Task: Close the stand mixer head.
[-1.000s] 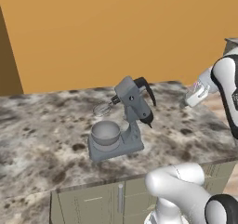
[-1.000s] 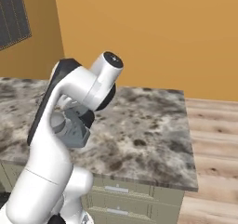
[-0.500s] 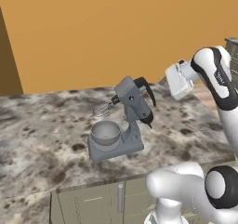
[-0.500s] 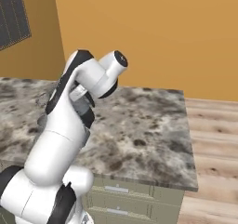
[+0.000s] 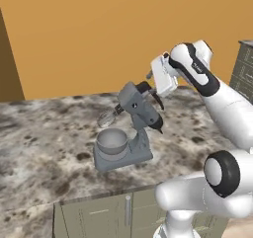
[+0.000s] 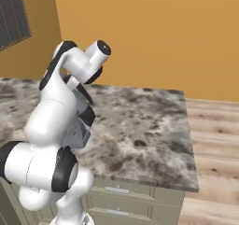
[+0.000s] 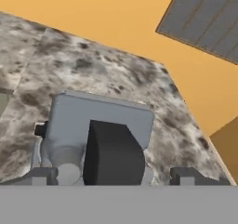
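Note:
The grey stand mixer stands on the counter in the left base view, and its head (image 5: 138, 107) is tilted up. The head's black tapered end (image 5: 157, 123) points down to the right, and the whisk (image 5: 106, 117) hangs free above the round metal bowl (image 5: 111, 139). My gripper (image 5: 152, 79) presses against the raised head's right side. In the hand view the head's black handle (image 7: 111, 155) lies between my widely spread fingertips (image 7: 44, 174), so the gripper (image 7: 114, 177) is open. My own arm hides most of the mixer in the right base view.
A speckled granite counter (image 5: 44, 133) runs along an orange wall, with cabinet fronts (image 5: 99, 212) below. A dark grey panel (image 5: 244, 59) stands at the far right. Wood floor (image 6: 214, 140) lies beyond the counter's end.
My arm has swung left from the right side of the counter, bringing the hand over the raised mixer head. The mixer's base has not moved, but its head has tipped down slightly.

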